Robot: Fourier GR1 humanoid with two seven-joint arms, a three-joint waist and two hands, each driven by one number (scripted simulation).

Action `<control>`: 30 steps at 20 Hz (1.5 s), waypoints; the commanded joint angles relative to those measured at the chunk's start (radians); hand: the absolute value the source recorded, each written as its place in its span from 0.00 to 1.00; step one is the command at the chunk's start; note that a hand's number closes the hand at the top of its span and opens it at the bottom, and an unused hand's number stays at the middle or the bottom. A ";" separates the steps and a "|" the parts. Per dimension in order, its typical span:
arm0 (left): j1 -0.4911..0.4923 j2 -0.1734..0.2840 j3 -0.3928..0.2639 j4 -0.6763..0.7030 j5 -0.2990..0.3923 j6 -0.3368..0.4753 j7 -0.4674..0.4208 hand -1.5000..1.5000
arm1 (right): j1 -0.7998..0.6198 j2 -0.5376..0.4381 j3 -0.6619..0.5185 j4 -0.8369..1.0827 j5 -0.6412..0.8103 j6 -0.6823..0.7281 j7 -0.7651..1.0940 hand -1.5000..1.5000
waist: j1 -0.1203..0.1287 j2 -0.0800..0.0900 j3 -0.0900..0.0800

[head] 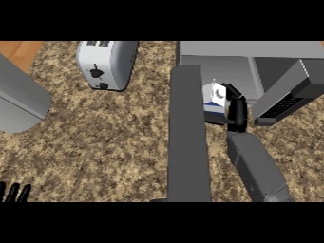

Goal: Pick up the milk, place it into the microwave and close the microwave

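Observation:
The milk is a small white carton with blue print, held upright at the mouth of the microwave at the upper right. My right hand is curled round the carton's right side, and its grey forearm comes up from the lower edge. The microwave's door stands open as a long grey slab reaching toward me, just left of the carton. The lower part of the carton is in view between my hand and the door. My left hand rests open at the lower left corner, fingers up.
A white toaster stands on the speckled counter at the upper middle. A large rounded grey object lies at the left edge. The microwave's dark control side juts out right of my hand.

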 commanded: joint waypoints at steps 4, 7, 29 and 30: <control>-0.005 0.013 0.010 0.021 0.011 -0.027 0.004 0.00 | -0.170 -0.053 -0.074 0.293 0.034 -0.086 -0.067 1.00 | 0.026 0.011 0.001; 0.014 0.024 0.006 0.008 0.009 -0.055 -0.015 0.00 | -0.221 -0.105 -0.077 0.358 0.052 -0.096 -0.041 1.00 | 0.054 0.020 0.002; -0.072 0.015 0.004 0.057 -0.015 -0.037 -0.002 0.00 | -0.338 -0.201 -0.130 0.427 0.078 -0.233 -0.208 1.00 | 0.100 0.051 0.007; -0.062 0.016 -0.009 0.064 0.002 -0.058 0.001 0.00 | -0.357 -0.178 -0.126 0.424 0.087 -0.294 -0.215 1.00 | 0.109 0.051 0.005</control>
